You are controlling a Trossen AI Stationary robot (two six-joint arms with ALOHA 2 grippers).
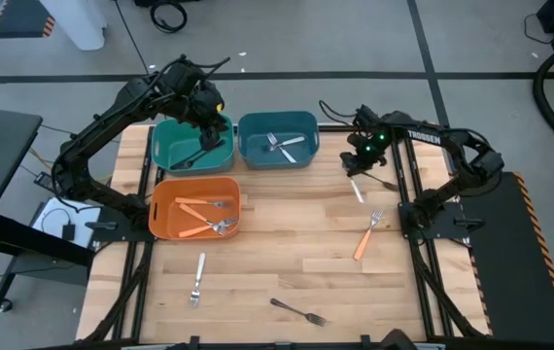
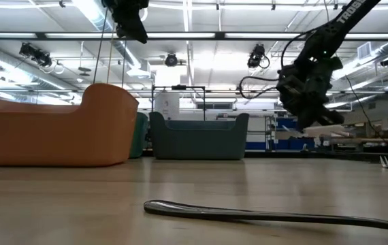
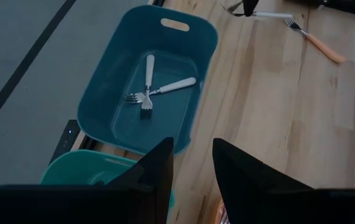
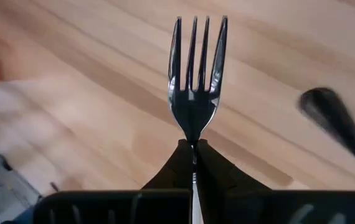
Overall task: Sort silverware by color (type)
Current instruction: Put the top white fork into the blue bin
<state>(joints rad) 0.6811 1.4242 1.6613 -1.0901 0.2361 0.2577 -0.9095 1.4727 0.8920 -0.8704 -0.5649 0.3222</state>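
Gripping a silver fork (image 4: 196, 93) by its neck, the right tool (image 4: 193, 152) shows in its wrist view with fingers pinched shut and the tines jutting forward over bare wood; a black handle (image 4: 339, 127) lies just beyond. The high view shows none of that grip but places this tool (image 1: 358, 165) above the tabletop (image 1: 287, 262), beside the blue bin (image 1: 277, 139), with the white handle (image 1: 356, 189) slanting out beneath it. The low view shows the same tool (image 2: 310, 92) hanging well clear of the surface, the pale handle (image 2: 330, 131) sticking out sideways.

The left tool (image 3: 193, 168), fingers parted and empty, looks down past the teal bin (image 3: 87, 171) to two white-handled forks (image 3: 156, 90) crossed in the blue bin. From above, it (image 1: 207, 109) hangs over the teal bin, which holds a black fork (image 1: 196, 157); its arm folds back from the tabletop's edge, elbow out.

The high view shows the orange bin (image 1: 165, 219) with orange forks (image 1: 204, 216), and loose pieces nearer the front: an orange fork (image 1: 366, 236), a silver fork (image 1: 197, 278) and a black fork (image 1: 298, 311). The last fills the low view's foreground (image 2: 276, 214).
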